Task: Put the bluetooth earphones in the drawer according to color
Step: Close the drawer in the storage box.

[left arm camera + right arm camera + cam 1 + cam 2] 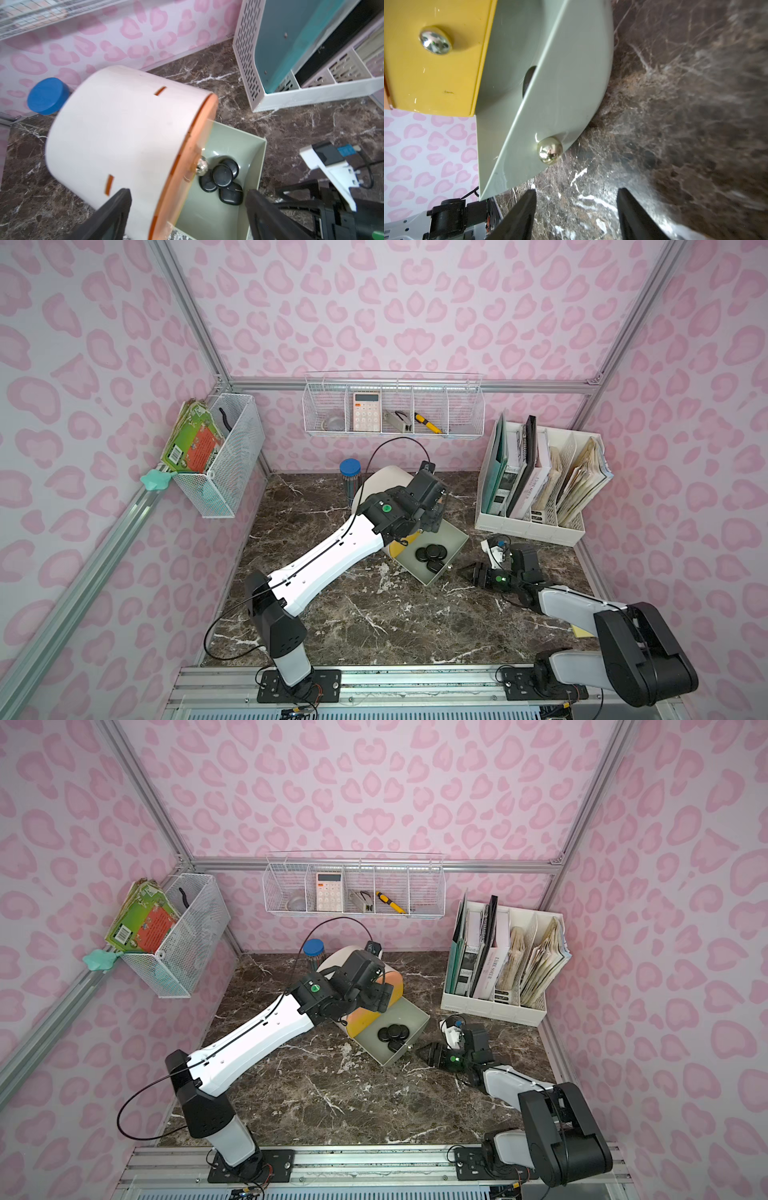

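Observation:
The white barrel-shaped cabinet (386, 481) (124, 135) stands at the back middle of the marble table. Its grey-green drawer (455, 543) (255, 158) is pulled out, and several black bluetooth earphones (432, 556) (222, 175) lie inside it. The yellow drawer front (436, 72) is shut. My left gripper (434, 516) (189, 216) hovers open above the cabinet's front edge and the drawer, holding nothing. My right gripper (467, 568) (575, 214) sits low on the table, open and empty. It is a short way off the drawer's metal knob (549, 150). No lilac or white earphones show.
A white slotted file rack (536, 489) full of books stands at the back right. A blue-lidded jar (350, 470) is behind the cabinet. A wire basket (392, 406) hangs on the back wall and a mesh basket (220, 452) on the left one.

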{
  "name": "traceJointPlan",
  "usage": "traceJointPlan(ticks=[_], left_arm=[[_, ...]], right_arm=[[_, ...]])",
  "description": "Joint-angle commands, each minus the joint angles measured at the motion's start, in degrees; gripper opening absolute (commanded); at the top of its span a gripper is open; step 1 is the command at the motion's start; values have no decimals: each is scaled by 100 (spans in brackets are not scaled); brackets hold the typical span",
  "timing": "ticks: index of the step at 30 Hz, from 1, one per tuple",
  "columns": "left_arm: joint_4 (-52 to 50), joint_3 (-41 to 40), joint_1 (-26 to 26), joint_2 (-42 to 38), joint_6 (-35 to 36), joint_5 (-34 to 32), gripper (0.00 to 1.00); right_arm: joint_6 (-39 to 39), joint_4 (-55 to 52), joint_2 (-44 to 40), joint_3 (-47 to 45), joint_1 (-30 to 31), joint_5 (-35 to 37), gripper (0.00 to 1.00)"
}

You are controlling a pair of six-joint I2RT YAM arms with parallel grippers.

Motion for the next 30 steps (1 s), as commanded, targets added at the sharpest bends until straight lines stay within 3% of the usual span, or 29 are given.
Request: traceJointPlan(ticks=[1, 6, 14, 18, 30], left_arm=[[68, 59, 264, -146, 200, -55, 91], [149, 54, 968, -80, 158, 381, 90], [371, 9, 1671, 376, 50, 864, 83], [150, -61, 1667, 624, -82, 1011, 78], [469, -953, 1649, 390, -508, 1302, 77]], right_arm=[[66, 760, 97, -50, 53, -198, 55], [288, 1354, 479, 0, 190, -364, 50], [740, 2171, 1035, 80, 534, -528, 45], [1039, 2580, 1076, 9, 591, -540, 43], [1771, 3646, 1250, -48, 756, -440, 36]])
